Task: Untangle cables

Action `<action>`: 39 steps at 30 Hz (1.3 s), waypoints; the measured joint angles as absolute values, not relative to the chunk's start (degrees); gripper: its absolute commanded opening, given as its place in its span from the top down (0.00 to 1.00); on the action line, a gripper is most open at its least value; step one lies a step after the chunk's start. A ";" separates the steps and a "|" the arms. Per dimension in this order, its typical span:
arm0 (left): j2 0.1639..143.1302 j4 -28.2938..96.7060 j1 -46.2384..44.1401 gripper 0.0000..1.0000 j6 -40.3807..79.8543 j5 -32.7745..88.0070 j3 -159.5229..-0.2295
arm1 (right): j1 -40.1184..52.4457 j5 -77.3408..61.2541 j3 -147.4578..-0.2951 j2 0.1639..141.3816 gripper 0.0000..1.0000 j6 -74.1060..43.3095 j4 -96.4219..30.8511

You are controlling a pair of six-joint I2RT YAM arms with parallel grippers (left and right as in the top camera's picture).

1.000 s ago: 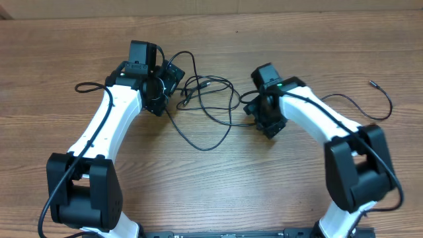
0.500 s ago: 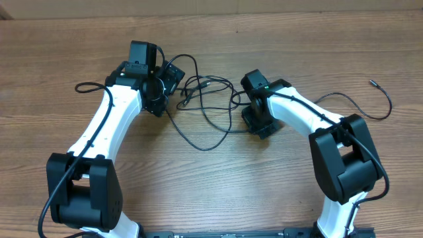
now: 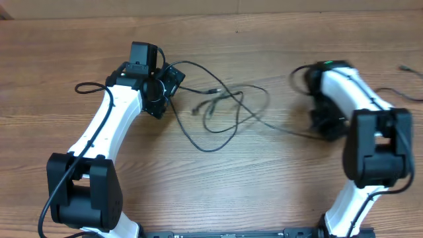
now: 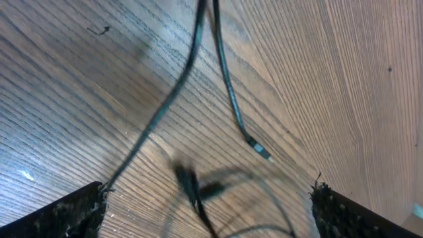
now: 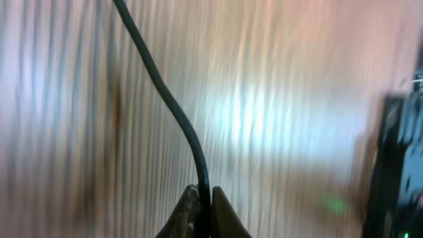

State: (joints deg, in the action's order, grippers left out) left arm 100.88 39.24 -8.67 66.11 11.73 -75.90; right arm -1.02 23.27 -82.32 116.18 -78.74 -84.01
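The cables (image 3: 225,106) lie as a loose tangle of thin black cords at the table's middle, one with a silvery plug tip (image 3: 195,111). One cord (image 3: 284,128) runs taut from the tangle to my right gripper (image 3: 324,125), which is shut on it. In the right wrist view that cable (image 5: 165,92) rises from between the closed fingers (image 5: 201,205). My left gripper (image 3: 164,84) stands open at the tangle's left end. In the left wrist view cords and a plug tip (image 4: 261,150) lie on the wood between the wide-apart jaws (image 4: 208,211), untouched.
Another black cord (image 3: 410,94) with a plug tip (image 3: 401,67) lies at the far right edge. A further loop of cord (image 3: 84,86) shows left of the left arm. The wooden table (image 3: 218,185) stretches toward the front between both arms.
My right gripper closed on a cable and swung to the right, dragging the cord and stretching the tangle rightward. The left arm and its open gripper stayed put.
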 measured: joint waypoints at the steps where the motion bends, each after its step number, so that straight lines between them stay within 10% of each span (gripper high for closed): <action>1: 100.88 39.31 -8.67 0.00 66.08 11.27 -75.90 | -3.77 25.04 -83.09 116.03 0.96 -78.56 -84.64; 20: 100.88 40.07 -8.93 0.01 54.30 2.57 -75.90 | -30.85 33.69 -86.54 115.55 0.96 -61.14 -73.67; 32: 100.88 39.44 -8.93 0.00 50.57 8.01 -75.90 | -34.02 31.14 -123.11 114.87 0.96 -43.38 -81.95; 39: 100.88 34.54 -13.56 0.01 34.22 18.13 -75.90 | -33.74 11.62 -129.27 112.20 0.50 -38.44 -90.83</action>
